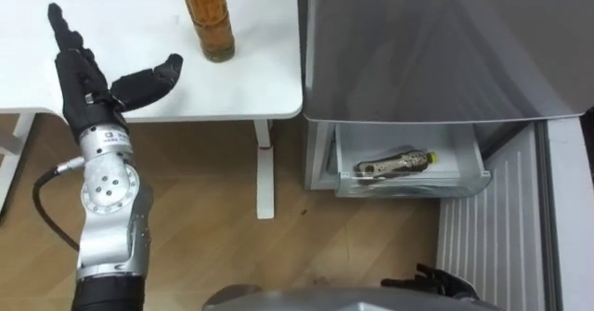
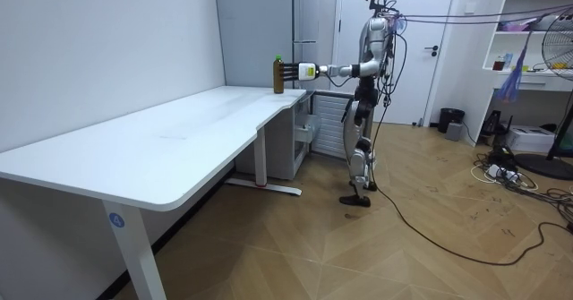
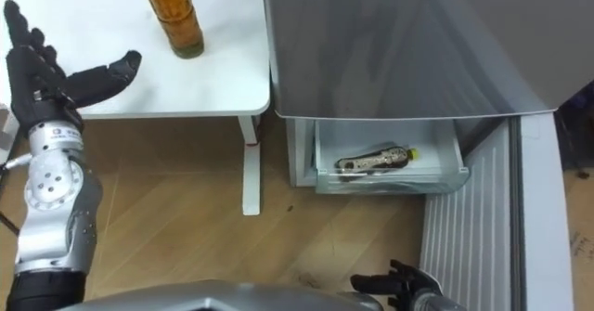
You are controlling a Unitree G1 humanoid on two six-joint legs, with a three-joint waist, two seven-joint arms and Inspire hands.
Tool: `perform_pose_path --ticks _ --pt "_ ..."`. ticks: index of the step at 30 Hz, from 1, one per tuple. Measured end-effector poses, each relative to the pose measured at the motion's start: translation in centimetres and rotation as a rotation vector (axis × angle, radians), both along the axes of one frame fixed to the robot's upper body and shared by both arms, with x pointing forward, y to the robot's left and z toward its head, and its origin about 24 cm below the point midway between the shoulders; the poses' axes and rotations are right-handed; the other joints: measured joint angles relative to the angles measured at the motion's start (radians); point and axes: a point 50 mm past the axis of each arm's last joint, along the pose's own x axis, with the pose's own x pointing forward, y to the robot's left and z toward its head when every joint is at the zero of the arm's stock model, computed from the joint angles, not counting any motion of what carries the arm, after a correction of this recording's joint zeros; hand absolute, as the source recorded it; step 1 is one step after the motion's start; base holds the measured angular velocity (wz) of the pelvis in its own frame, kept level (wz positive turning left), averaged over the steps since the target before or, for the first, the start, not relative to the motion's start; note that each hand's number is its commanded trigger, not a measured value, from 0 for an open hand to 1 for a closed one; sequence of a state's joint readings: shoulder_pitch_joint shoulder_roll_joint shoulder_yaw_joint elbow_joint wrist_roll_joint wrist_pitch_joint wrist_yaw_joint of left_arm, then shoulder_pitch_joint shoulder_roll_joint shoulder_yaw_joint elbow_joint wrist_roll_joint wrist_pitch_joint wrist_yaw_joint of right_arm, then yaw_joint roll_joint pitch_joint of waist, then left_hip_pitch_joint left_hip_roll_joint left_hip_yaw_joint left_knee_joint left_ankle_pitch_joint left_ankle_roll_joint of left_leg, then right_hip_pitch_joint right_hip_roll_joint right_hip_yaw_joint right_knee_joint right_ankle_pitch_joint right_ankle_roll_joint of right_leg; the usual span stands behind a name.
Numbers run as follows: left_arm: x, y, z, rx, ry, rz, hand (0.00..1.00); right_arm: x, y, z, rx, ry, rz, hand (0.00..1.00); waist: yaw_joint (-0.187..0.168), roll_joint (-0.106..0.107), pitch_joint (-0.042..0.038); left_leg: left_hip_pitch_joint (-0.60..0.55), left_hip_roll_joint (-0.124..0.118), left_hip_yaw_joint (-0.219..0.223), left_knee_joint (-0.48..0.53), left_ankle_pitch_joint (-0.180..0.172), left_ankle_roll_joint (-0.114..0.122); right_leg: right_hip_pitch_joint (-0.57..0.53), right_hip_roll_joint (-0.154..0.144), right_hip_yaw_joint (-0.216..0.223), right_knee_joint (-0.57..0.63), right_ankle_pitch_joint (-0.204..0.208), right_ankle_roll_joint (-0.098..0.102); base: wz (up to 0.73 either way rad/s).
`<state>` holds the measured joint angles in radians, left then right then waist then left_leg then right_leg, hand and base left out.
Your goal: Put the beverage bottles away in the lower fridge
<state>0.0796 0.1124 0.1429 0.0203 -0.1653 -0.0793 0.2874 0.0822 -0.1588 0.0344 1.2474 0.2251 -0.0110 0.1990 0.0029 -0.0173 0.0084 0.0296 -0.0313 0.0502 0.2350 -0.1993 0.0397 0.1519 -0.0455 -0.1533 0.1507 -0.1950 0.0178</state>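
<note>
Left hand [image 1: 89, 81], table bottle [image 1: 206, 16], drawer bottle [image 1: 397, 162]

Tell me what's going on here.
The robot stands between a white table and an open fridge. Its left hand is held over the table, fingers straight and open, beside an upright amber bottle near the table's corner, not touching it. Another bottle lies on its side in the clear bin low in the fridge. The right hand hangs low near the fridge door.
</note>
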Motion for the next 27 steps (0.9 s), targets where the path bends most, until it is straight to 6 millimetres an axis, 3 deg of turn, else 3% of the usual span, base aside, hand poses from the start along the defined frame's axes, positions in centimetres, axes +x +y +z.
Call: perform_pose_path --ticks 2,4,10,18,23,27 --pt "0.2 0.1 0.2 0.004 0.001 -0.012 0.0 -0.3 -0.5 0.1 -0.012 0.0 -0.016 0.0 0.0 0.019 -0.0094 0.001 0.001 0.006 -0.008 0.001 0.0 -0.008 0.001 0.014 0.0 0.001 -0.002 -0.18" --pt "0.2 0.4 0.2 0.007 0.006 -0.024 0.0 -0.7 -0.6 0.1 -0.012 0.003 -0.04 0.0 -0.011 0.025 -0.0113 0.014 0.002 0.015 -0.016 0.002 -0.001 -0.009 0.001 0.018 0.0 0.001 -0.002 -0.13" --pt "0.2 0.7 -0.3 -0.126 0.021 -0.03 0.0 -0.4 -0.8 0.1 -0.014 0.0 -0.06 0.0 -0.038 0.025 -0.0052 0.037 0.004 0.03 -0.033 0.001 -0.001 0.005 0.003 0.057 0.001 0.001 -0.002 -0.16" --pt "1.7 2.1 -0.2 -0.078 0.068 -0.058 0.0 0.0 -1.0 0.3 -0.019 -0.014 -0.077 0.0 -0.082 0.02 0.005 0.039 0.003 0.028 -0.032 0.0 0.0 0.005 0.005 0.073 0.001 0.002 -0.003 -0.01" --pt "3.3 2.3 1.4 -0.079 0.007 -0.074 0.0 -0.2 -1.3 0.3 -0.021 -0.018 -0.11 0.0 -0.09 0.035 0.0019 0.039 0.003 0.035 -0.032 0.0 0.0 0.0 0.006 0.074 0.0 0.002 -0.002 0.0" --pt "3.5 2.5 1.0 -0.088 0.026 -0.073 0.0 -0.5 -1.7 0.4 -0.033 -0.014 -0.123 0.0 -0.093 0.051 -0.0038 0.053 0.003 0.043 -0.039 0.0 0.0 0.005 0.006 0.074 0.0 0.002 -0.002 -0.07"
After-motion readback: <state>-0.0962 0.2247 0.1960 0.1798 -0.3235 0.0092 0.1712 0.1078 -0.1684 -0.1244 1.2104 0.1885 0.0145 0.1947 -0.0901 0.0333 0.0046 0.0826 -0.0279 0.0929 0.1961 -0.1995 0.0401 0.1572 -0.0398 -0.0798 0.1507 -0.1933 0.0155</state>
